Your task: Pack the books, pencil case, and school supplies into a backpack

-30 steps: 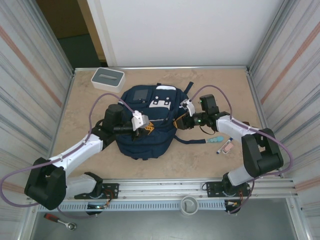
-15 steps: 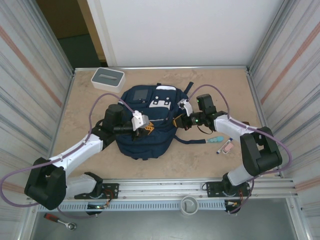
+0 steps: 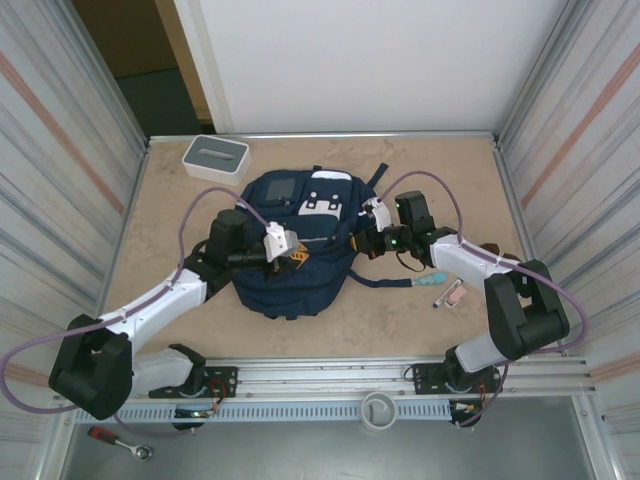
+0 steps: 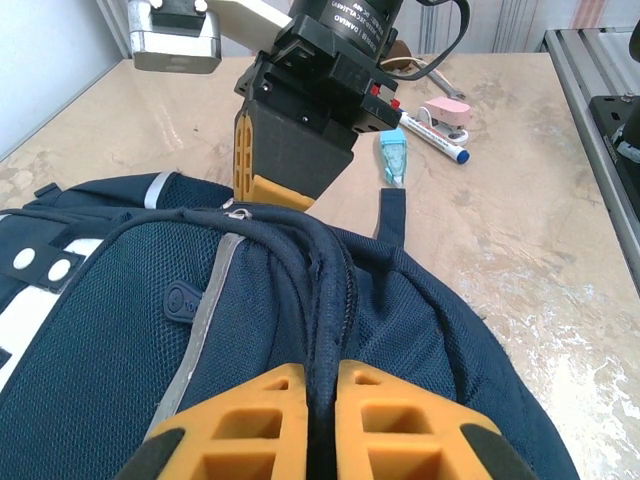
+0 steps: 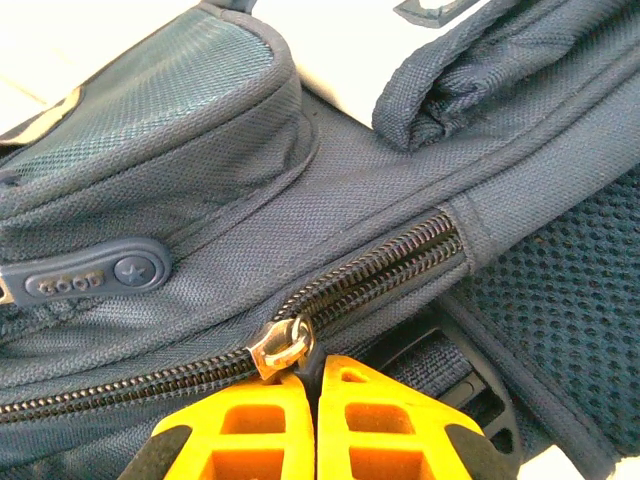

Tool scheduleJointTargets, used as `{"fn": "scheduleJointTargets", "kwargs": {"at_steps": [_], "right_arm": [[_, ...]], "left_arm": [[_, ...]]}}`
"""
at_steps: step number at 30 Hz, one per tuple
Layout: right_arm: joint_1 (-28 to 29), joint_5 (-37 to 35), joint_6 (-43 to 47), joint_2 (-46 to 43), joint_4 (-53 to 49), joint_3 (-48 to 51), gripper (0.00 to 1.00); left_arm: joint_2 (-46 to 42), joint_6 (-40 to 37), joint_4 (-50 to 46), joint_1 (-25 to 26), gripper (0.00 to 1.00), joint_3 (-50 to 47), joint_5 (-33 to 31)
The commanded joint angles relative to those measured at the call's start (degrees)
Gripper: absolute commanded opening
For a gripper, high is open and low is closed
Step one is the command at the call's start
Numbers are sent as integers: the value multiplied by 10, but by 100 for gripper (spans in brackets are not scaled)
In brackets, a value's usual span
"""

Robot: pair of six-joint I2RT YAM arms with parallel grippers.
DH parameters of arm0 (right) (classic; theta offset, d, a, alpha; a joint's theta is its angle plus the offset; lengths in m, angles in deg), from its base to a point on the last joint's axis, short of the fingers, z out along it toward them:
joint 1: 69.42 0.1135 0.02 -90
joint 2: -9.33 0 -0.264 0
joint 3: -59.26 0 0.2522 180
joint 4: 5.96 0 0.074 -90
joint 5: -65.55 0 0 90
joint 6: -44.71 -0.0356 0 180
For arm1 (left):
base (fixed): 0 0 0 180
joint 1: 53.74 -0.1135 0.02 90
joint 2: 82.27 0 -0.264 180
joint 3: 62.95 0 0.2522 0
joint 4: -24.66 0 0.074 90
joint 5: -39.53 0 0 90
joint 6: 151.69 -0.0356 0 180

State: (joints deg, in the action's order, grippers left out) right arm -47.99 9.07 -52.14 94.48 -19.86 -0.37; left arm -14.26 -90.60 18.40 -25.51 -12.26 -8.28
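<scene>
The navy backpack (image 3: 295,240) lies flat in the middle of the table, and its fabric (image 4: 110,330) also shows in the left wrist view. My left gripper (image 4: 322,385) is shut on a dark fold of it beside the zipper. My right gripper (image 5: 318,378) is shut on the dark zipper pull, just under the brass slider (image 5: 280,347) at the backpack's right side (image 3: 355,243). The zipper (image 5: 390,265) runs closed behind the slider. The school supplies lie on the table to the right: a teal marker (image 3: 432,279) and a pink-and-white stick (image 3: 455,293). The books are out of view.
A white box with a grey top (image 3: 215,157) stands at the back left; I cannot tell whether it is the pencil case. A white pen with a blue cap (image 4: 432,135) lies beside the teal marker (image 4: 394,157). Metal walls close in on both sides.
My right gripper has shut on the zipper pull at the backpack's right side. The left gripper has kept its hold and place.
</scene>
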Motion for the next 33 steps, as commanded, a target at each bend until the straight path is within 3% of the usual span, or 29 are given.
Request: {"fn": "scheduleJointTargets", "kwargs": {"at_steps": [1, 8, 10, 13, 16, 18, 20, 21, 25, 29, 31, 33], "right_arm": [[-52, -178, -38, -6, -37, -2, 0], [-53, -213, -39, -14, -91, -21, 5], [-53, -167, -25, -35, -76, -9, 14], [-66, -43, -22, -71, -41, 13, 31], [-88, 50, -65, -84, -5, 15, 42], [-98, 30, -123, -71, 7, 6, 47], [-104, -38, -189, -33, -26, -28, 53], [-105, -56, -206, -12, -39, -45, 60], [-95, -76, -261, 83, -20, -92, 74], [-79, -71, -270, 164, -13, -147, 73], [-75, -65, -270, 189, -11, -164, 59], [-76, -70, -272, 185, 4, -152, 36]], "left_arm": [[-41, 1, 4, -10, 1, -5, 35], [-39, 2, 6, -12, 1, -4, 40], [-36, 3, 7, -12, 1, -4, 42], [-30, 6, 8, -12, 1, -4, 48], [-24, 8, 11, -12, 1, -3, 52], [-23, 10, 13, -12, 1, -3, 54], [-21, 12, 14, -12, 1, -4, 56], [-21, 14, 15, -12, 2, -4, 58], [-17, 20, 20, -12, 3, -4, 62], [-9, 27, 26, -10, 4, -4, 58], [0, 33, 28, -5, 5, -3, 41], [10, 39, 24, 4, 10, 0, 21]]}}
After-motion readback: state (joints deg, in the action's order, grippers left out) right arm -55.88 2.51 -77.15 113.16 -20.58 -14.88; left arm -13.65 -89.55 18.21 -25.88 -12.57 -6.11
